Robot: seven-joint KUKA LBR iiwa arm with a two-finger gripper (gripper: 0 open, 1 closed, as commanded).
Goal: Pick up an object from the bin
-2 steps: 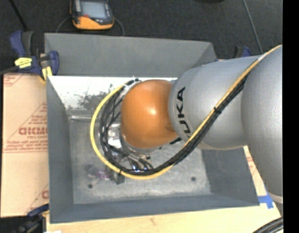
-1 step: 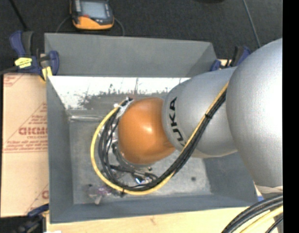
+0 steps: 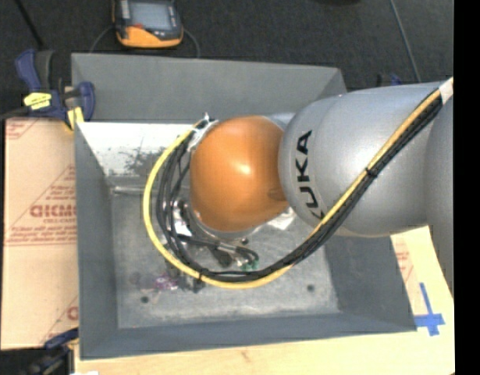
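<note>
Fingers: cannot tell whether spread or pressed together, since they sit under the wrist's hardware. The grey metal bin (image 3: 95,233) has a scuffed, pale patch on its far-left wall. On the bin floor at near left lies a small purplish thing (image 3: 166,283), thin and irregular, with a few dark specks beside it. It lies just left of the low point of the cable loop. A bundle of black cables with one yellow cable (image 3: 150,201) curves down the left side of the wrist and sweeps along the floor toward the right. The rounded orange cover (image 3: 232,170) sits over the middle of the bin. Below it the dark gripper (image 3: 220,250) hangs low, close to the floor at centre. Which loose thing it is over cannot be told. Nearest to it are the purplish thing to its near left and a small green thing (image 3: 249,264) just to its right, against the cables. A pale crumpled thing (image 3: 285,222) peeks out at the cover's right edge. The silver arm (image 3: 357,162), lettered KUKA, reaches in from the right.
</note>
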